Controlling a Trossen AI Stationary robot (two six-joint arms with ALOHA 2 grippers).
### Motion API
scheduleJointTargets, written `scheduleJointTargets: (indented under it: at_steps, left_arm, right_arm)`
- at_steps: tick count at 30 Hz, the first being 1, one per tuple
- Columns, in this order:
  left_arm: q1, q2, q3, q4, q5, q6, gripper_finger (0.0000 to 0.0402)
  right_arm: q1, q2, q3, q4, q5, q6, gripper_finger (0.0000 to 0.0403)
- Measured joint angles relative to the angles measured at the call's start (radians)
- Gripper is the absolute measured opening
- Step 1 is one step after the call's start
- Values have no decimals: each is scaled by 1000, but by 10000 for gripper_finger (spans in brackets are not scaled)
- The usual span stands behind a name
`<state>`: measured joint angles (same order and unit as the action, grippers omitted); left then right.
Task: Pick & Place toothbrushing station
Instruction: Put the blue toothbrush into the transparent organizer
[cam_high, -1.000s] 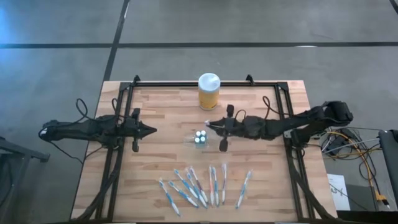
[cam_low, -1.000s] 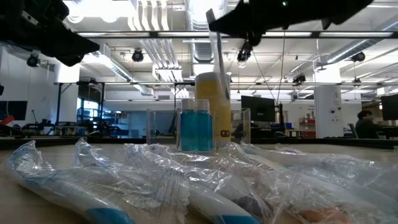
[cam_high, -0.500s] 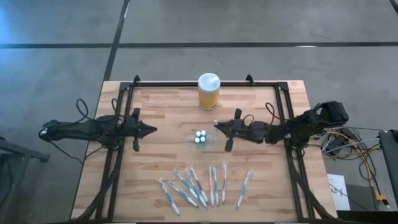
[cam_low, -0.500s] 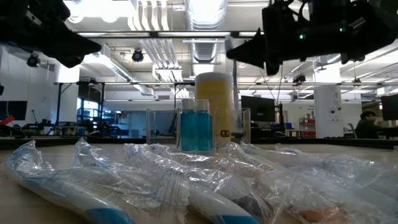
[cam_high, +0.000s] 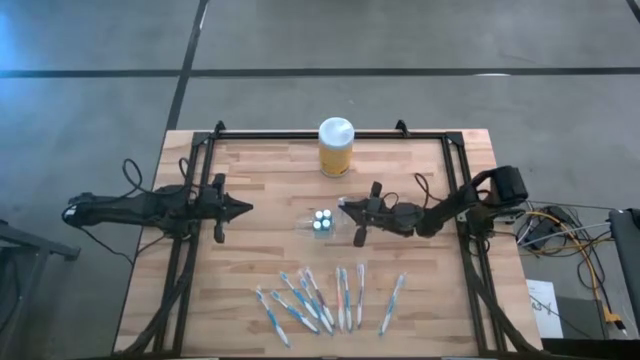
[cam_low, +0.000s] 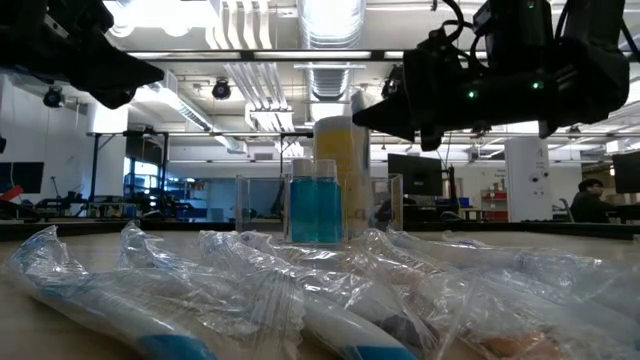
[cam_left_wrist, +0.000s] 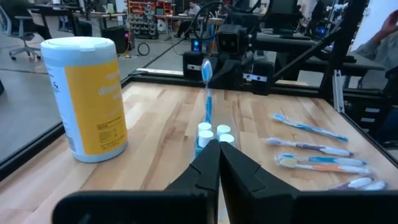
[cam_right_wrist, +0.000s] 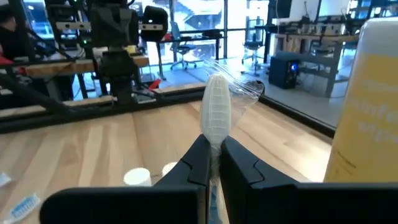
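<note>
Toothbrushes on the near edge: a row of blue-and-white brushes in clear wrappers (cam_high: 325, 298) lies flat on the wooden table (cam_high: 260, 170), well apart from both arms.
Clear holder: the small see-through holder (cam_high: 321, 222) sits mid-table with white-capped tubes (cam_left_wrist: 214, 132) standing in it; blue shows through it in the low view.
Right gripper: right gripper (cam_high: 342, 205) hangs just beside the holder, above table level, fingers pinched tight on a single toothbrush (cam_right_wrist: 216, 115) whose bristled head sticks out past the fingertips.
Left gripper: left gripper (cam_high: 245, 209) waits over the left half of the table, fingers pressed together on nothing, pointing towards the holder.
Yellow jar: a yellow jar with white lid (cam_high: 336, 146) stands upright at the far edge, beyond the holder.
</note>
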<state>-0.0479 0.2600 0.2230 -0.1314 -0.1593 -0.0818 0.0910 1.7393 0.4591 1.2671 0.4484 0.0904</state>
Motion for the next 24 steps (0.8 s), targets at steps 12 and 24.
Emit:
scheduleJointTargets:
  at_steps: [12, 24]
  left_arm:
    - [0, 0, 0, 1, -7, -32, 12]
    - [-1, 0, 0, 5, -7, -50, 8]
  right_arm:
    - [0, -19, -6, -6, 67, 100, 78]
    - [3, -81, -66, -10, 209, 139, 132]
